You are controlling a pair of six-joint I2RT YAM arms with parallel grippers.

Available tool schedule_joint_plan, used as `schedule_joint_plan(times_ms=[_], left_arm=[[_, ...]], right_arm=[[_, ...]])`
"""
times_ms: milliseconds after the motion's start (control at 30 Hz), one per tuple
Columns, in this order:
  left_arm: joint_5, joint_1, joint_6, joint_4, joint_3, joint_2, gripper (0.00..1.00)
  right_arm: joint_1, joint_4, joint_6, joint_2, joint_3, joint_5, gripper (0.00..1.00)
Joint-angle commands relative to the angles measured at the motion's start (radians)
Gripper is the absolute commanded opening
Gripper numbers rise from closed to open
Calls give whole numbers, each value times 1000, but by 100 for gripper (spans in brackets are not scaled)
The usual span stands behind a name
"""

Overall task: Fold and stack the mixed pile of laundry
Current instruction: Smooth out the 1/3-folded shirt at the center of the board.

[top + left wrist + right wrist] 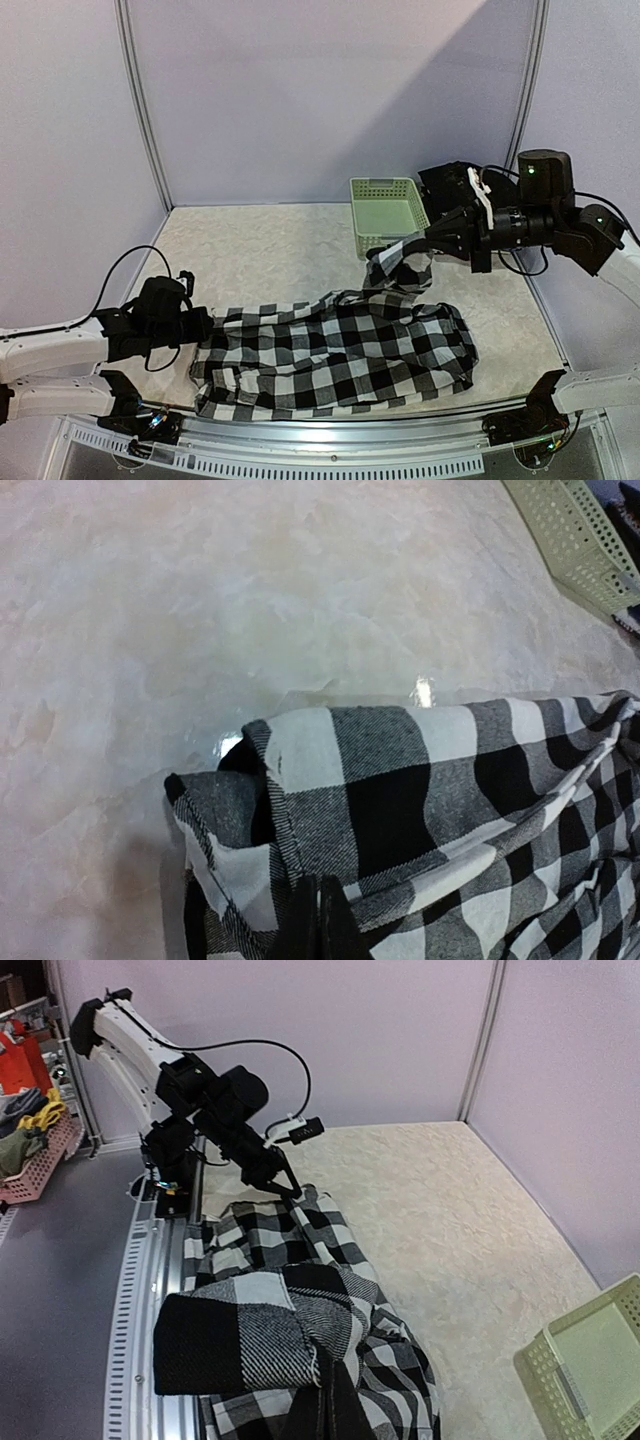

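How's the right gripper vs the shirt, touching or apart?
Touching. Top view: the right gripper holds a raised corner of the shirt. Right wrist view: cloth bunches into the shut gripper.

L arm [50,352] lies low, reaching in from left of shirt [340,350], wrist tilted down, L gripper [203,328] clamped on shirt's left edge. R arm [590,230] raised behind shirt's right end, elbow bent, R gripper [428,240] pointing left, pinching a lifted shirt fold
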Motion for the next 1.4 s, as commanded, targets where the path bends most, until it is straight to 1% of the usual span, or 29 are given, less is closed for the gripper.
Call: schedule_joint_plan(times_ms=[0,33,133,200,267,333,367,400,500,600,667,767,900,967,1067,1167,1233,1367], left_arm=[[-90,-42,-121,-63,-68,-43,0],[-103,-48,-137,-70,-79,-53,1],[-159,-81,-182,-86,-106,-94,11],[-192,-108,-186,-85,-109,-131,23],[-216,-130,-156,-90,-84,-160,35],[-247,-154,-119,-112,-36,-167,45],[-262,-164,-98,-118,-12,-159,47],[-267,-169,-71,-117,15,-143,48],[-241,-172,25,-61,101,-39,42],[-149,-172,133,-32,263,151,37],[-50,-175,195,-15,369,315,35],[68,-188,241,28,502,502,30],[171,-213,268,84,651,738,29],[245,-227,272,113,711,831,27],[303,-263,278,133,779,915,24],[315,-301,294,127,793,940,22],[315,-319,305,114,783,940,21],[286,-361,313,123,723,939,20]], right_arm=[[19,-36,52,-69,-60,-114,0],[29,-45,56,-76,-73,-121,0],[61,-76,47,-101,-95,-132,0],[79,-75,39,-117,-105,-148,0],[81,-80,28,-122,-107,-197,1],[82,-107,-3,-116,-98,-238,3],[81,-116,-15,-110,-93,-248,3],[82,-127,-30,-105,-88,-262,4],[82,-189,-112,-94,-61,-344,5],[82,-257,-181,-100,-25,-386,6],[83,-317,-249,-108,12,-382,6],[83,-373,-298,-112,69,-365,5],[82,-377,-306,-94,96,-334,5],[82,-359,-295,-69,90,-310,5],[81,-322,-263,-35,79,-261,4],[78,-247,-216,-2,62,-198,2],[75,-200,-177,13,51,-177,1],[69,-180,-168,62,63,-169,0]])
